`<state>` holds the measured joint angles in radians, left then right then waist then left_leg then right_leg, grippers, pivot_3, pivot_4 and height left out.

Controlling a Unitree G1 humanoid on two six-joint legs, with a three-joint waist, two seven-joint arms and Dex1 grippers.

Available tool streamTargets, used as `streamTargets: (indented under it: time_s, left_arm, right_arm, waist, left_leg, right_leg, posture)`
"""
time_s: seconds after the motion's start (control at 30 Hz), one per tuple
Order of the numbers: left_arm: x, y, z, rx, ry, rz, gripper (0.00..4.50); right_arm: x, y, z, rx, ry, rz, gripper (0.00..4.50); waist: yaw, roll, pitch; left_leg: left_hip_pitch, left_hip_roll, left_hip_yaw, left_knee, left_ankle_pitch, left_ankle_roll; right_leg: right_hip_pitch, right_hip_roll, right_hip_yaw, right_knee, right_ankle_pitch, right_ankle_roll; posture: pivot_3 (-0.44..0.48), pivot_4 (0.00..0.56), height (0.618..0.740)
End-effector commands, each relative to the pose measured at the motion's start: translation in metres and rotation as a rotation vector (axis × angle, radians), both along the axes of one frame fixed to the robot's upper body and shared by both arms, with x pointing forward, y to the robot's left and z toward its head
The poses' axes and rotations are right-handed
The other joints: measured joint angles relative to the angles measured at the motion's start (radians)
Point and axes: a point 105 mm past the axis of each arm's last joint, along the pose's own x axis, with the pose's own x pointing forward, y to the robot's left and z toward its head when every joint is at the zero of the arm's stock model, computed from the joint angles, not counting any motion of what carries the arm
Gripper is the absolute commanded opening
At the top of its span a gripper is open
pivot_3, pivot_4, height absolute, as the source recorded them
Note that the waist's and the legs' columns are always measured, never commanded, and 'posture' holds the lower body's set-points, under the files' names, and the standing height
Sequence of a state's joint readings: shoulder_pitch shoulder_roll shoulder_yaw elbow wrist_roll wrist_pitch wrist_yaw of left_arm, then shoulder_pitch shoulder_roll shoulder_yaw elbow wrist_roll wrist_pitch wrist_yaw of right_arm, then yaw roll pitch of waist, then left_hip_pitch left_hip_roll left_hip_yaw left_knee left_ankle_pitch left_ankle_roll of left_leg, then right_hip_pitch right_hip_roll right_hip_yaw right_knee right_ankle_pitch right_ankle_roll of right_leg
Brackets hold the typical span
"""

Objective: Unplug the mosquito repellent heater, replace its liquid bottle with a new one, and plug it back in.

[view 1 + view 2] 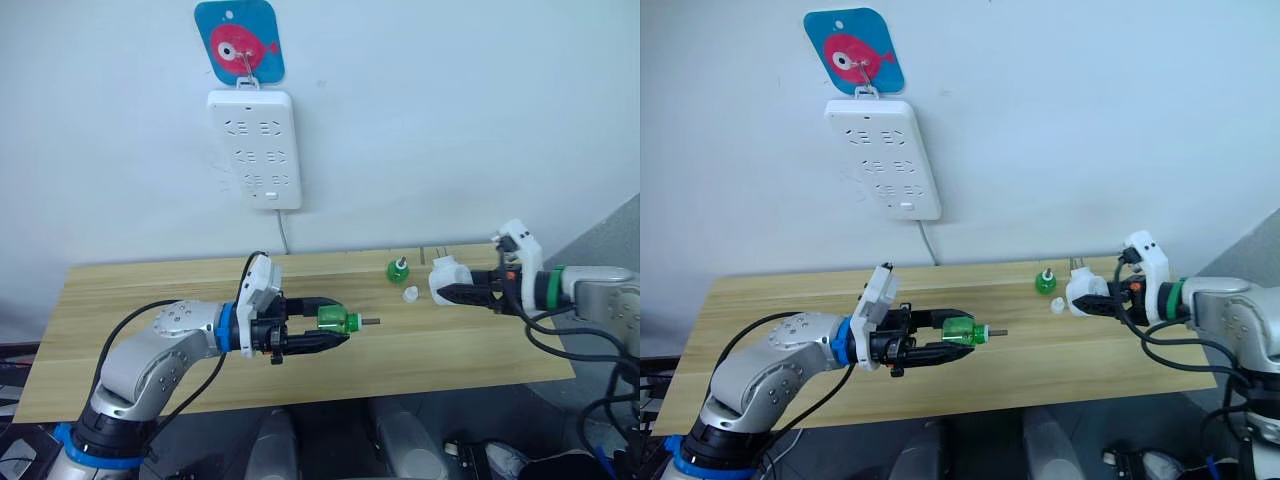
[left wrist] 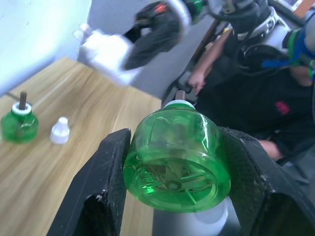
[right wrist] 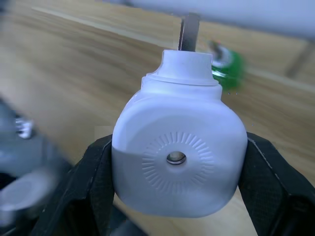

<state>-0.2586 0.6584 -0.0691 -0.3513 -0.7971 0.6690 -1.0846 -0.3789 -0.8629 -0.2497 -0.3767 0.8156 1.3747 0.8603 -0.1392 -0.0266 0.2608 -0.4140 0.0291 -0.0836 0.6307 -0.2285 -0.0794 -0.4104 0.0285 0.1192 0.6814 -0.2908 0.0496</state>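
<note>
My left gripper [image 1: 335,332] is shut on a green liquid bottle [image 1: 339,321] held sideways above the table's middle, its wick pointing right; the bottle [image 2: 177,160] sits squeezed between both fingers. My right gripper [image 1: 447,291] is shut on the white mosquito repellent heater [image 1: 449,275], held above the table's right part; in the right wrist view the heater [image 3: 179,160] shows its round vent hole and a metal prong. A second green bottle [image 1: 398,269] stands upright on the table with a small white cap [image 1: 410,294] beside it, between the two grippers.
A tall white power strip [image 1: 255,148] hangs on the wall under a blue fish hook plate [image 1: 240,42], its cable running down behind the wooden table [image 1: 130,330]. A person's hand [image 2: 197,81] shows beyond the table edge.
</note>
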Motion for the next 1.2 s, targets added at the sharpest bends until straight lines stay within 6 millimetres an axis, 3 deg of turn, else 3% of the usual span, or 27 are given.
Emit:
streamTargets:
  time_s: [0.03,0.17,0.4,0.7,1.2]
  left_arm:
    - [0.005,0.002,0.023,-0.076,0.007,-0.035,2.38]
    - [0.013,0.0,0.043,-0.131,0.03,-0.054,2.38]
    - [0.017,-0.002,0.067,-0.21,0.062,-0.059,2.38]
    - [0.014,0.001,0.066,-0.194,0.073,-0.034,2.38]
    - [0.011,-0.003,0.062,-0.167,0.064,-0.069,2.38]
  right_arm:
    - [-0.017,0.009,0.045,0.148,-0.053,0.108,3.03]
    - [-0.03,0.017,0.066,0.253,-0.051,0.182,3.03]
    - [-0.03,0.039,0.071,0.367,-0.086,0.219,3.03]
    - [-0.029,0.061,0.078,0.46,-0.093,0.21,3.03]
    - [-0.03,0.07,0.076,0.416,-0.06,0.204,3.03]
  waist:
    - [-0.004,0.0,-0.001]
    - [-0.017,0.0,-0.006]
    - [-0.03,-0.001,-0.01]
    - [-0.03,0.001,-0.019]
    - [-0.028,0.002,-0.042]
  left_leg:
    - [0.0,0.0,0.0,0.002,0.0,0.0]
    - [-0.001,0.0,0.0,0.005,0.0,0.0]
    - [-0.004,0.0,0.0,0.01,0.0,0.0]
    - [-0.004,0.0,0.0,0.014,0.0,0.0]
    - [-0.003,0.0,0.0,0.014,0.0,0.001]
  right_leg:
    - [0.0,0.0,0.0,0.0,0.001,0.0]
    - [0.0,0.0,0.001,0.0,0.005,0.0]
    - [0.0,0.0,0.001,0.001,0.007,0.001]
    - [0.0,0.0,0.001,0.005,0.007,0.001]
    - [0.0,0.001,0.002,0.006,0.006,0.002]
  posture:
    - [-0.212,0.157,0.74]
    - [-0.227,0.141,0.74]
    - [-0.205,0.134,0.74]
    - [-0.181,0.122,0.74]
    - [-0.184,0.118,0.74]
